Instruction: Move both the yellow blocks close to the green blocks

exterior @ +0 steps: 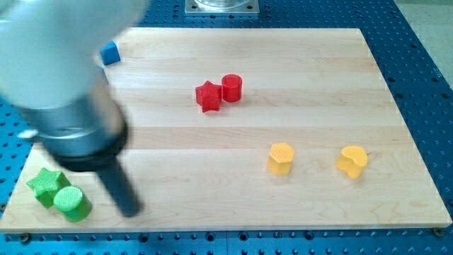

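My tip (129, 210) rests on the bench (283, 71), just right of the green cylinder (71, 203) and green star (46, 184). There is no pincer on this arm. The yellow hexagon block (280, 159) and yellow heart block (352, 161) sit far off right.

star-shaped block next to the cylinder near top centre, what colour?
Red; the red star touches the red cylinder, clear in the camera view.

red star (207, 97), red cylinder (232, 88), blue block (109, 53)
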Controlling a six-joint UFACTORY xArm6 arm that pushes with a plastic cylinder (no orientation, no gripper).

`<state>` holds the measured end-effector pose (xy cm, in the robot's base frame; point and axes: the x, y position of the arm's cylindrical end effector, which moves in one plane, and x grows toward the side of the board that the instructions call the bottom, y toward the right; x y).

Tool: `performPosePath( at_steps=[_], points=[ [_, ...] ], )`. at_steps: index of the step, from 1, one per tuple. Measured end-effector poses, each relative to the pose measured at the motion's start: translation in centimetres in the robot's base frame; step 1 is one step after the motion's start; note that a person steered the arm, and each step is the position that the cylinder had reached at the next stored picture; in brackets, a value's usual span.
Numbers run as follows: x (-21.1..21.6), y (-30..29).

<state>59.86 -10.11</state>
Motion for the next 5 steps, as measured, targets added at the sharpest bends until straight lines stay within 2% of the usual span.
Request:
performPosePath(
  at_steps=[1, 2, 3, 4, 5],
  points=[
    [-0.4, 14.3],
    [-2.5, 27.2],
    [-8.8, 25.5],
    [-9.1, 12.5],
    [-11.9, 10.8]
  ],
)
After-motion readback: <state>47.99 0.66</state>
